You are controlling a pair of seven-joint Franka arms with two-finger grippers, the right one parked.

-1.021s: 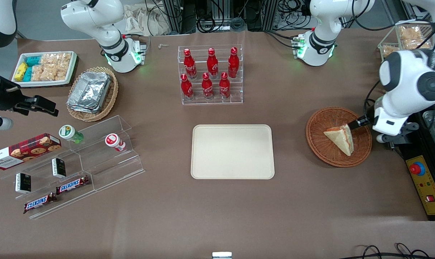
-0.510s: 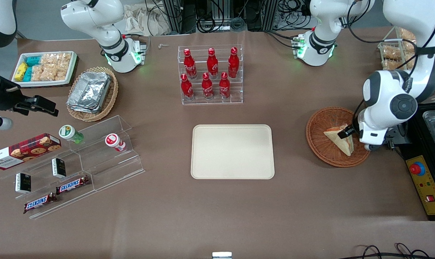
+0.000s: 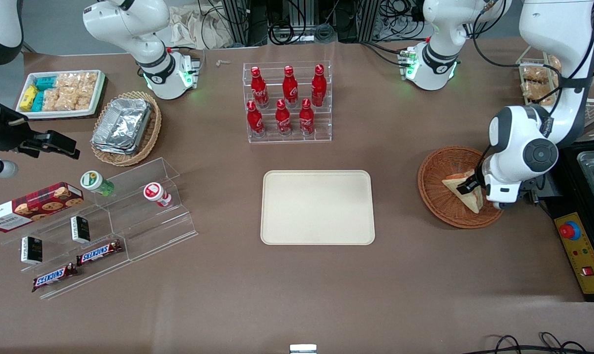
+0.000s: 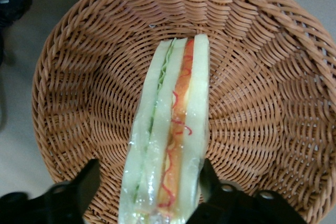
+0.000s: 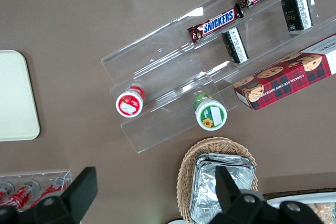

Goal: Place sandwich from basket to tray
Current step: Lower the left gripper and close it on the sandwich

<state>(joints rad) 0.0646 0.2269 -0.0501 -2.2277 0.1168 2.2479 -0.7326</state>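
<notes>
Still on the first step: picking up, nothing moved to the tray (image 3: 317, 207) yet. Flat and bare on the table (image 3: 297, 295), nearer the middle than the basket (image 3: 437, 196). In the basket, standing on edge, the sandwich (image 4: 168, 140), red and green layers showing. Down low over it, the gripper (image 4: 149, 195), fingers (image 4: 86, 187) apart, one on each bread side, not squeezing yet. Next, probably: close gently on the soft bread, lift clear of the rim, carry over to the tray.
</notes>
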